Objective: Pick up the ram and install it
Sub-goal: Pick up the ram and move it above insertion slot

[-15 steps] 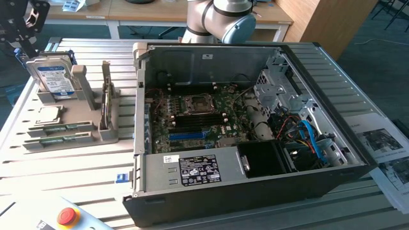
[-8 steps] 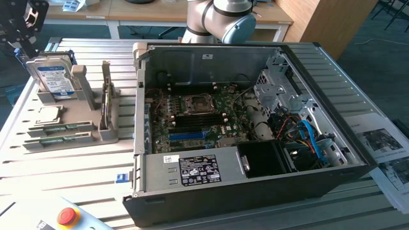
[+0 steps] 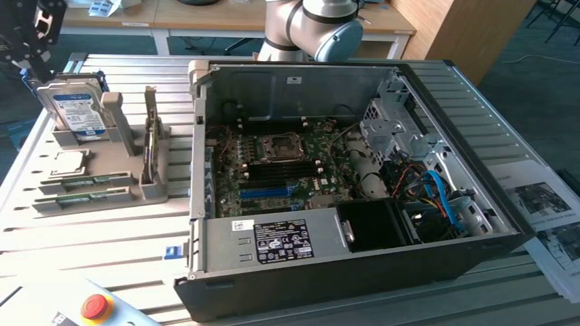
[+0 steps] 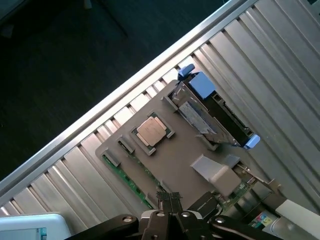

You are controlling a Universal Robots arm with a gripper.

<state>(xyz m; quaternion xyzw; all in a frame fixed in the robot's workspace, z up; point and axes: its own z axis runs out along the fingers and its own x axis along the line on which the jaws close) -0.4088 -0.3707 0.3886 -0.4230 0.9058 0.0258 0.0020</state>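
Nothing is done yet. The gripper [image 4: 170, 199] is clenched on nothing, high over the gray tray [image 3: 125, 166] on the exterior view's left. The ram [image 4: 127, 182], I think, stands on edge in that tray, not in the open computer [image 3: 363, 261].

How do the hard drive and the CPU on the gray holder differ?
The hard drive stands on edge in its slot; the CPU lies flat in a recess. The hard drive is much bigger than the CPU. The hard drive carries a blue-and-white label; the CPU shows a bare metal lid. Both sit on the gray holder.
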